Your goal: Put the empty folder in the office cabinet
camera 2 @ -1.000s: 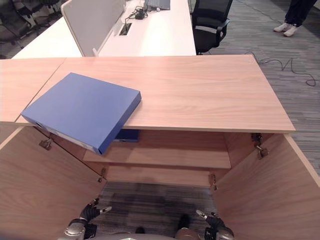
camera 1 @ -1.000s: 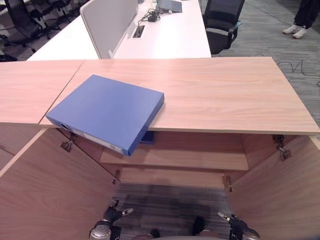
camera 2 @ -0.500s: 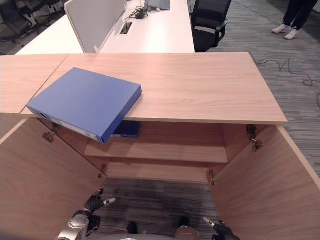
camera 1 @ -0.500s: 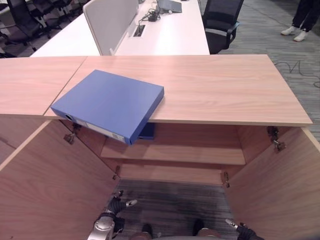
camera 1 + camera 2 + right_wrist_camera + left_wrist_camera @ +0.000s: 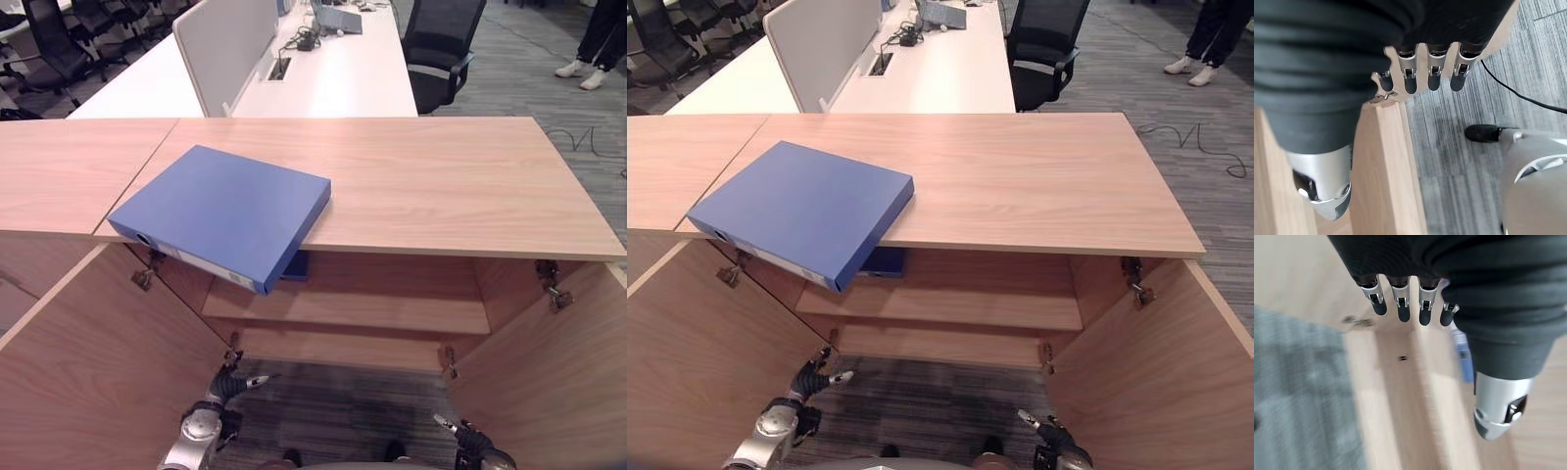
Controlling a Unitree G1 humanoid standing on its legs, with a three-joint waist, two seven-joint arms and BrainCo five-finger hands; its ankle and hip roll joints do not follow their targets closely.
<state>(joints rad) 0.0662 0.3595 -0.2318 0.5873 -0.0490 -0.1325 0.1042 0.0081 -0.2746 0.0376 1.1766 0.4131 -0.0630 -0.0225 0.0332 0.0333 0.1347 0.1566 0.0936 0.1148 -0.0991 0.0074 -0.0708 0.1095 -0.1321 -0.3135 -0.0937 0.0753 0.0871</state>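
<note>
Down low, nearest me, the left hand (image 5: 227, 387) has come up a little from where it hung a second ago and now reaches toward the open cabinet, fingers (image 5: 1400, 308) straight and relaxed with nothing in them. The right hand (image 5: 1046, 432) sits low by the right door (image 5: 549, 392), its fingers (image 5: 1432, 73) likewise loose and empty. Both cabinet doors stand swung wide, the left door (image 5: 88, 362) spread out beside the left hand, so the way in is clear. Inside, the shelf (image 5: 372, 311) lies bare across most of its width, with a small blue thing (image 5: 294, 265) tucked up at its left end, under the overhang; I cannot tell what it is. Above that, the blue folder (image 5: 223, 210) rests flat on the cabinet top (image 5: 441, 186), one corner jutting out past the front edge, just as it lay a second ago; the view itself has shifted, not the folder. So the folder is not yet picked up, and by my reckoning the rising left hand is starting toward it. Beyond stand a white desk (image 5: 333, 83) with a grey divider (image 5: 225, 44), a black chair (image 5: 436, 49), and a person's feet (image 5: 580, 73) at the far right.
</note>
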